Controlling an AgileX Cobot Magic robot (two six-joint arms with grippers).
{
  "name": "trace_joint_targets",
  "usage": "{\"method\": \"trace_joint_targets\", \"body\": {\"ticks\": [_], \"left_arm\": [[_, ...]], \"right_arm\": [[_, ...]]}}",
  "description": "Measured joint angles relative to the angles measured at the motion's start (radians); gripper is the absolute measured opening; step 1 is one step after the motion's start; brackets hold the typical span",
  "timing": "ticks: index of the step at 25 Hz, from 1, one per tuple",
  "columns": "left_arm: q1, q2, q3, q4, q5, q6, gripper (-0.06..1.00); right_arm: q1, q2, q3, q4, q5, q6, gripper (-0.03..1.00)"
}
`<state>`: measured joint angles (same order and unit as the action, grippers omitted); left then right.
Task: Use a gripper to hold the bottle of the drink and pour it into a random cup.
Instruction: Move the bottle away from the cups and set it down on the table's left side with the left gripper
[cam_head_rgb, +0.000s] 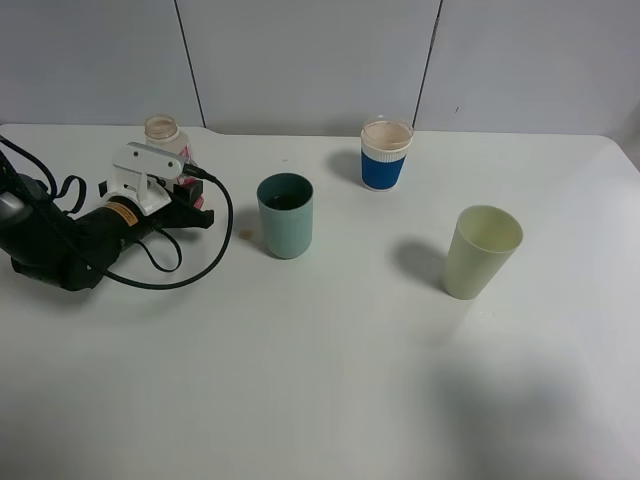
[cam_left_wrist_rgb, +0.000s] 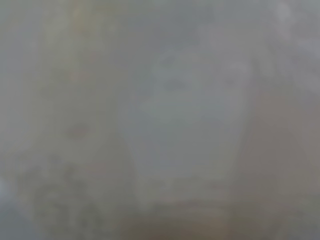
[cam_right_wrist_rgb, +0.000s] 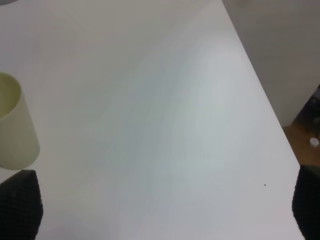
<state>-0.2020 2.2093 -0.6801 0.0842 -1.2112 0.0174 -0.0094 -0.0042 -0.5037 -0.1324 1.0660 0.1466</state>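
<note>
Left of the plain teal-green tumbler (cam_head_rgb: 286, 215), the white boxy plastic left gripper (cam_head_rgb: 190, 190) sits against the small clear plastic bottle with a pink-magenta label (cam_head_rgb: 167, 135), which stands upright on the white table (cam_head_rgb: 330, 380); whether the jaws clamp it cannot be told, and the left wrist view is a grey blur. Right of the tumbler stand a blue-banded white cup (cam_head_rgb: 385, 154) and a pale yellow-green cup (cam_head_rgb: 481, 251), and the right gripper's dark fingertips (cam_right_wrist_rgb: 20, 207) stand wide apart.

Even bright overhead light; soft shadows left of cups; left wrist view wholly blurred, grey.
</note>
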Motion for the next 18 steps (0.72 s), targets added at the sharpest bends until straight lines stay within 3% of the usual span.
{"method": "trace_joint_targets", "body": {"ticks": [13,18], "left_arm": [[0.0,0.0,0.0,-0.001,0.0,0.001,0.33],[0.0,0.0,0.0,-0.004,0.001,-0.009,0.48]], "right_arm": [[0.0,0.0,0.0,0.0,0.0,0.0,1.0],[0.0,0.0,0.0,0.0,0.0,0.0,1.0]]}}
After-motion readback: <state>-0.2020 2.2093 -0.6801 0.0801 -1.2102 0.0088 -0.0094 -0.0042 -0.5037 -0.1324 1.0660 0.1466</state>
